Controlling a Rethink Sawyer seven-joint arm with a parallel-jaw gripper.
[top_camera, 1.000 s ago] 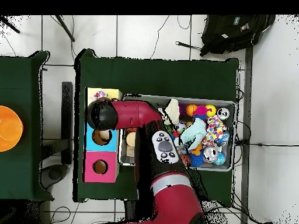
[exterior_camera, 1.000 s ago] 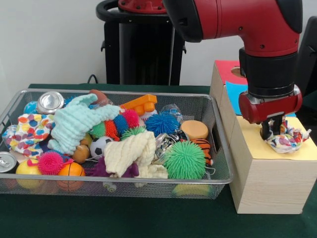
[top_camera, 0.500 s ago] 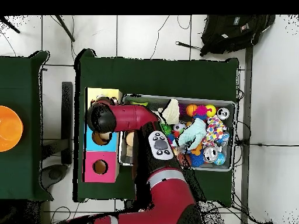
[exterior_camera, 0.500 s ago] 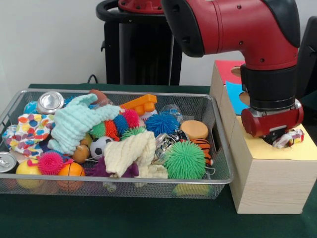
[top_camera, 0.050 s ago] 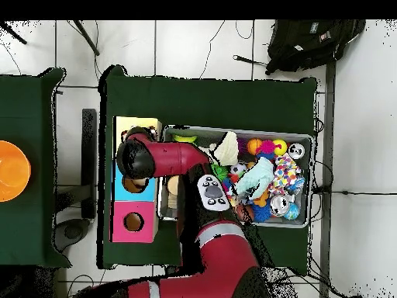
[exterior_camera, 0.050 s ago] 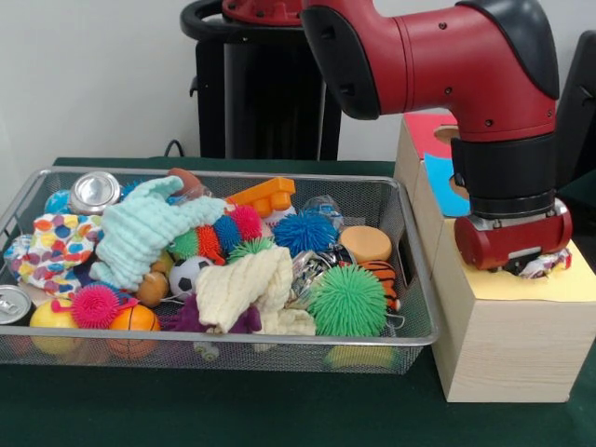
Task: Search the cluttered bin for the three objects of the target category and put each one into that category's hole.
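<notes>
We think the main risk is that the spotted cloth [exterior_camera, 0.050 s ago: 545,264] catches on the rim of the hole in the yellow section [exterior_camera, 0.050 s ago: 521,285] of the wooden box [exterior_camera, 0.050 s ago: 498,345] and stays bunched on top instead of dropping in, because only a crumpled edge of it shows. The cloth lies directly under the gripper [exterior_camera, 0.050 s ago: 518,268], pressed low onto the yellow top. The wrist hides the fingertips, so we cannot tell whether they grasp it or have released it.

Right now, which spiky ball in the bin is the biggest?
The green spiky ball at the bin's front. It is clearly bigger than the blue one behind it and the small pink one.
</notes>
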